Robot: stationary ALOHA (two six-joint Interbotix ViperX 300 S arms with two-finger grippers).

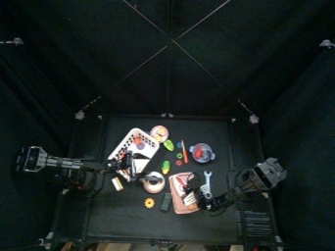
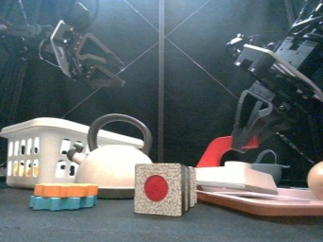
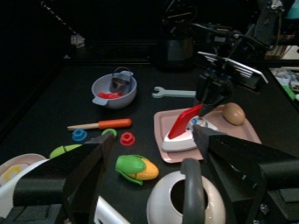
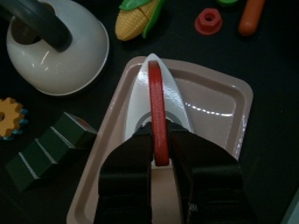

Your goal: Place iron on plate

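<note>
The right gripper (image 4: 158,171) has its two jaws clamped on the red handle of the iron (image 4: 158,96), one jaw on each side of the handle's rear end. The iron is a small white toy with a pointed nose, and it sits over the pink plate (image 4: 111,131), its nose aimed along the plate's length toward the far rim. In the front view its white body lies low within the plate (whether the sole fully rests on the plate or hangs just above it cannot be told).

Just beyond the plate's far corner stands a white kettle (image 4: 52,48) with a dark arched handle. Beside the plate on the kettle side lie a dark green ridged block (image 4: 47,153) and an orange gear-shaped piece (image 4: 10,118). Past the plate's far rim lie a toy corn cob (image 4: 140,17), a small red ring-shaped piece (image 4: 209,18) and an orange-handled toy utensil (image 4: 251,15).

The left gripper (image 3: 146,166) hangs in the air well apart from the plate, above the kettle, with its jaws spread and nothing between them. A white basket (image 2: 44,146) stands behind the kettle, further from the plate.
</note>
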